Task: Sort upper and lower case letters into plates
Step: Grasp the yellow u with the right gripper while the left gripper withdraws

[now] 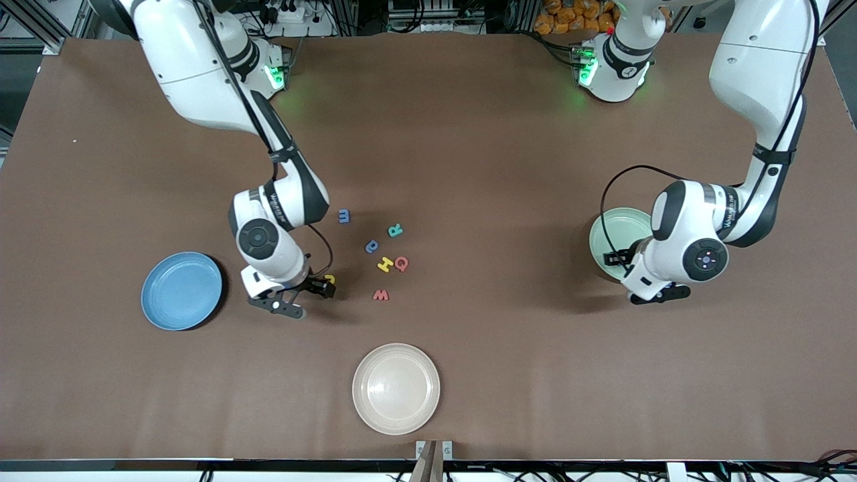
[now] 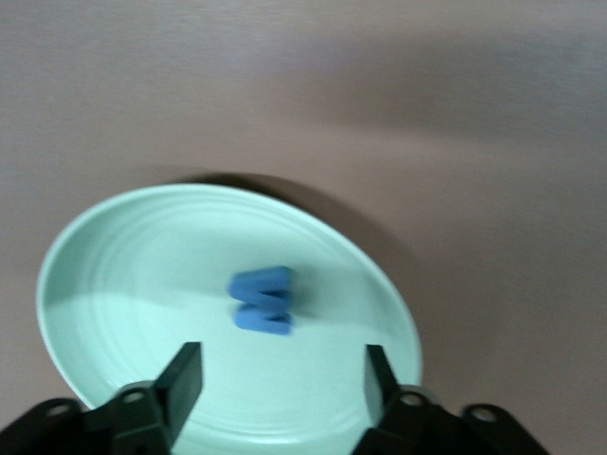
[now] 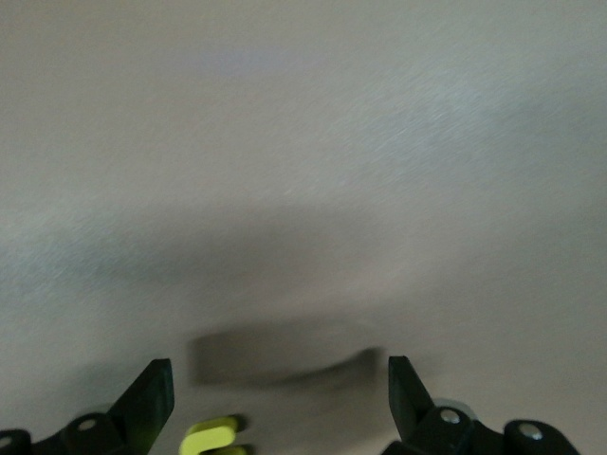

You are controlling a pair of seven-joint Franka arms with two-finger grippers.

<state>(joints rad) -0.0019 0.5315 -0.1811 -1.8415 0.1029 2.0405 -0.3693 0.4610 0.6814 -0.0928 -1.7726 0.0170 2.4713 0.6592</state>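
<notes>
The left tool (image 2: 283, 379) hangs over the pale mint green plate (image 2: 114, 275) near the left arm's end of the bench (image 1: 469, 134), its fingers (image 2: 182, 381) spread and holding nothing. A blue letter (image 2: 263, 300), a W shape whose case I cannot tell, lies flat in the middle of that plate, clear of the fingers.

The right tool (image 1: 301, 294) is low over the bench between the sky blue plate (image 1: 181, 291) and the cluster of letters, its fingers (image 3: 152, 398) spread wide. A yellow letter (image 3: 211, 437) lies on the bench between them, only partly visible, and no finger touches it.

The other letters lie loose around the middle of the bench: a blue m (image 1: 343, 215), a teal R (image 1: 395, 230), a blue a (image 1: 371, 246), a yellow H (image 1: 385, 264) just beside a red Q (image 1: 401, 263), and a red M (image 1: 380, 294) nearest the front edge. The sky blue plate holds nothing. A cream-white plate (image 1: 396, 388) sits near the middle of the front edge.
</notes>
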